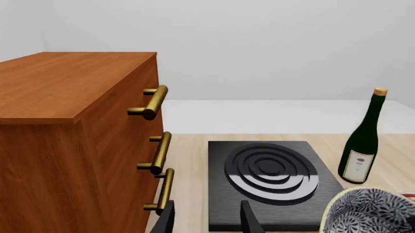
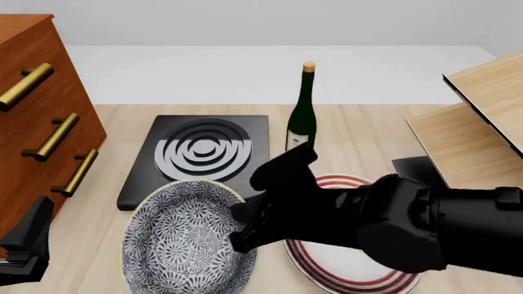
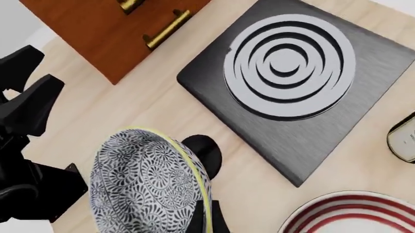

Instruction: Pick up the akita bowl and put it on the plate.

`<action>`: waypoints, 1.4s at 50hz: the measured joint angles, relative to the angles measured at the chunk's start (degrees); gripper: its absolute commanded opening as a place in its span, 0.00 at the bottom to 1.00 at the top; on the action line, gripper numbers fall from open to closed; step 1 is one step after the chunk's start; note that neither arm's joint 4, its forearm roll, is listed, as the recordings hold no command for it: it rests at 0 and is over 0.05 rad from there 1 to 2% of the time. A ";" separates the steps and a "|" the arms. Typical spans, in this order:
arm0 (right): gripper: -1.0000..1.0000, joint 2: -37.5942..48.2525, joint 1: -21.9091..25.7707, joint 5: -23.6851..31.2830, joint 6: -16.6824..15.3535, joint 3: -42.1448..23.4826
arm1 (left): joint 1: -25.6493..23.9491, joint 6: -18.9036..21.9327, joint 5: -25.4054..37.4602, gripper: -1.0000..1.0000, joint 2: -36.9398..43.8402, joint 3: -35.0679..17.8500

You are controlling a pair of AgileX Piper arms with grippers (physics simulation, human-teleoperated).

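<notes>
Fingers (image 3: pixel 206 219) of the right arm are clamped on the yellowish rim of the bowl (image 2: pixel 186 240), which is held tilted above the counter (image 2: pixel 368 131), just left of the plate (image 2: pixel 347 263). That plate lies flat on the counter, partly hidden in the front view by the right arm. Left fingers (image 1: pixel 250 218) are spread apart with nothing between them, low at the counter's near left, beside a wooden dresser (image 2: pixel 33 116) with brass handles. Behind the bowl lies a black slab (image 2: pixel 204 153) with grey rings, and a small black knob (image 3: pixel 202 150) sits on the counter under the bowl's edge. Right of the slab stands a dark green bottle (image 2: pixel 302 113), corked; its pale label has print too small to read. Light wooden boards (image 2: pixel 466 116) are at the far right
</notes>
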 measured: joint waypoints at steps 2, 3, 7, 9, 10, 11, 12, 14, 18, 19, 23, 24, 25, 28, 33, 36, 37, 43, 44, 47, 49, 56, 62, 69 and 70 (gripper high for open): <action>0.00 -0.86 -1.01 0.39 -0.22 0.29 | 0.00 0.00 0.00 1.00 0.00 0.00; 0.00 -1.26 -1.51 0.56 -0.30 0.46 | 0.00 0.00 0.00 1.00 0.00 0.00; 0.00 -2.73 -3.39 1.13 -0.58 1.10 | 0.00 0.00 0.00 1.00 0.00 0.00; 0.00 -3.48 -4.30 1.42 -0.73 1.45 | 0.00 0.00 0.00 1.00 0.00 0.00; 0.00 -3.87 -4.77 1.60 -0.81 1.63 | 0.00 0.00 0.00 1.00 0.00 0.00; 0.00 -4.25 -5.25 1.74 -0.90 1.83 | 0.00 0.00 0.00 1.00 0.00 0.00; 0.00 -4.61 -5.73 1.89 -1.00 2.02 | 0.00 0.00 0.00 1.00 0.00 0.00; 0.00 -5.43 -6.76 2.34 -1.20 2.34 | 0.00 0.01 0.00 1.00 0.00 0.00; 0.00 -7.30 -8.82 3.35 -1.57 2.91 | 0.00 0.01 0.00 1.00 0.00 0.00; 0.00 -7.80 -9.32 3.63 -1.65 3.05 | 0.00 0.01 0.00 1.00 0.00 0.00; 0.00 -9.78 -11.28 4.70 -1.92 3.67 | 0.00 0.01 0.00 1.00 0.00 0.00; 0.00 -10.23 -11.83 4.97 -2.03 3.80 | 0.00 0.01 0.00 1.00 0.00 0.00; 0.00 -10.65 -12.43 5.24 -2.17 3.92 | 0.00 0.01 0.00 1.00 0.00 0.00; 0.00 -11.93 -14.07 5.97 -2.32 4.38 | 0.00 0.01 0.00 1.00 0.00 0.00; 0.00 -14.19 -16.72 6.79 -2.15 5.66 | 0.00 0.01 0.00 1.00 0.00 0.00; 0.00 -15.56 -18.28 7.00 -1.94 6.81 | 0.00 0.01 0.00 1.00 0.00 0.00; 0.00 -16.04 -18.81 7.09 -1.86 7.19 | 0.00 0.01 0.00 1.00 0.00 0.00; 0.00 -19.42 -21.94 7.83 -1.29 9.77 | 0.00 0.01 0.00 1.00 0.00 0.00; 0.00 -20.00 -22.47 7.98 -1.19 10.22 | 0.00 0.00 0.00 1.00 0.00 0.00; 0.00 -21.61 -24.04 8.33 -0.89 11.64 | 0.00 0.01 0.00 1.00 0.00 0.00; 0.00 -22.56 -25.11 8.47 -0.70 12.59 | 0.00 0.01 0.00 1.00 0.00 0.00; 0.00 -25.41 -29.03 8.84 -0.11 15.61 | 0.00 0.01 0.00 1.00 0.00 0.00; 0.00 -26.73 -31.79 8.32 0.40 18.21 | 0.00 0.01 0.00 1.00 0.00 0.00; 0.00 -26.87 -34.65 6.29 0.76 21.49 | 0.00 0.01 0.00 1.00 0.00 0.00; 0.00 -26.72 -35.19 5.93 0.72 21.86 | 0.00 0.01 0.00 1.00 0.00 0.00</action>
